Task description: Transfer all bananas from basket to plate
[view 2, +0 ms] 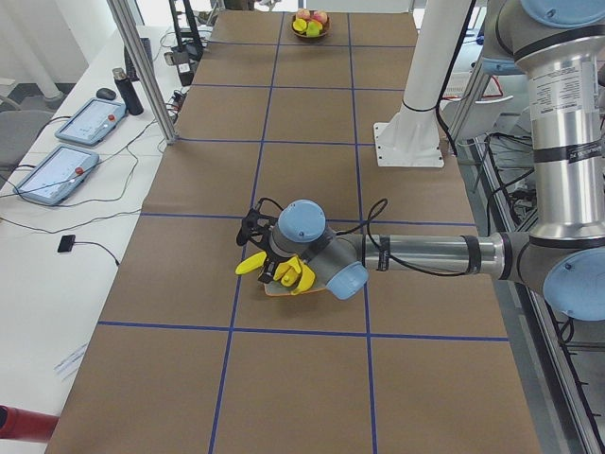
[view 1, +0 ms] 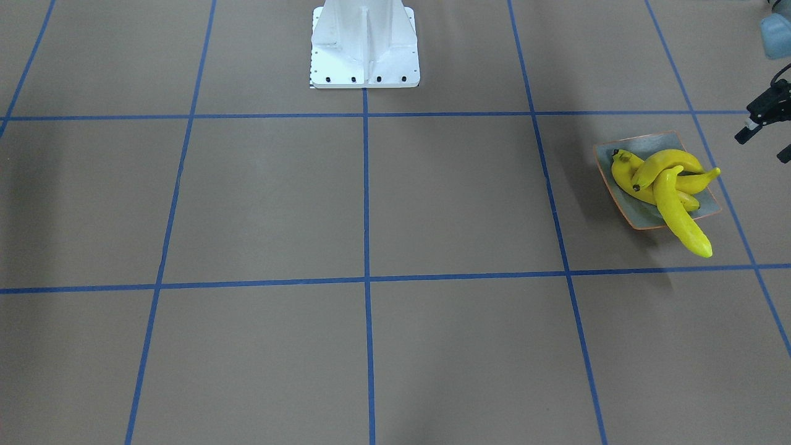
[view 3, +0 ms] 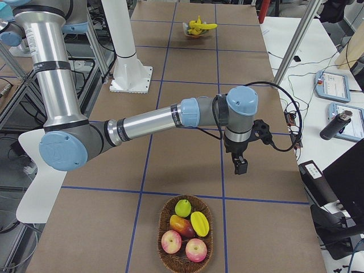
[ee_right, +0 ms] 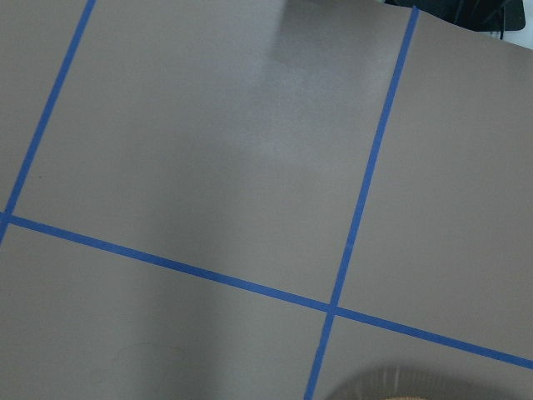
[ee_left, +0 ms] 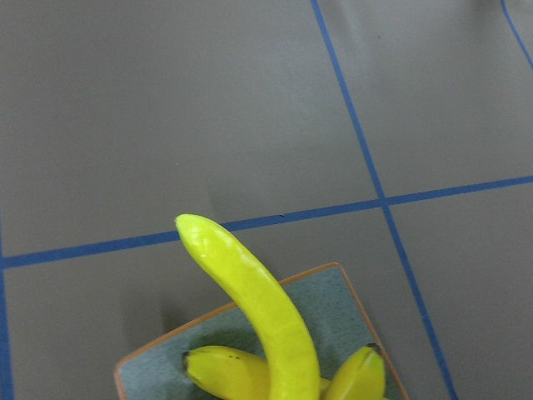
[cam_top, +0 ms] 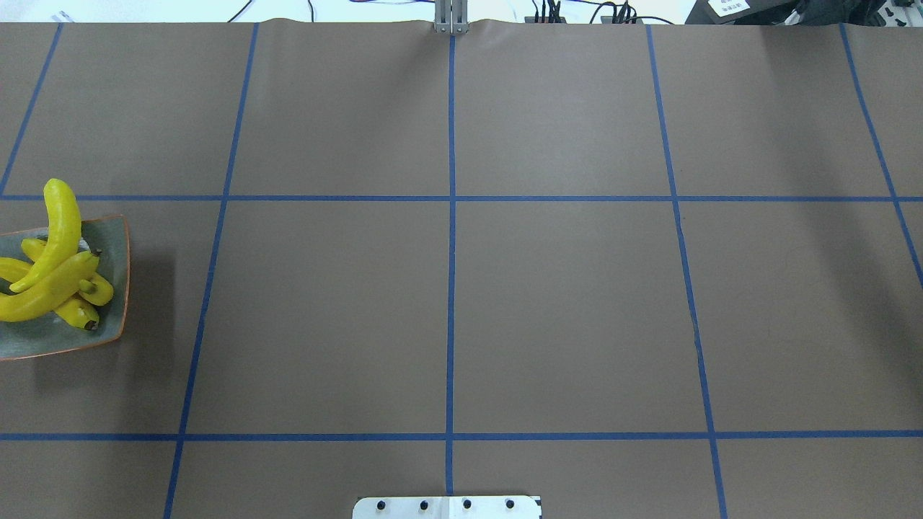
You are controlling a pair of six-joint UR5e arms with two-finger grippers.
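Bananas [view 1: 670, 185] piled on plate [view 1: 661, 142] (one overhanging), seemingly near left gripper [view 1: 761, 117].

Overhead and front-facing cameras look steeply down from opposite sides, sharing the plate [view 1: 650, 144] of bananas [view 1: 675, 207]

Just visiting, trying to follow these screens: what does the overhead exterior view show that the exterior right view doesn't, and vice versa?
Only overhead: a near look at the bananas piled on the plate, one poking past its rim. Only exterior right: the right arm reaching over the table, the right gripper, and a basket of other fruit. Both: the brown table with blue tape lines, and the bananas on the plate.
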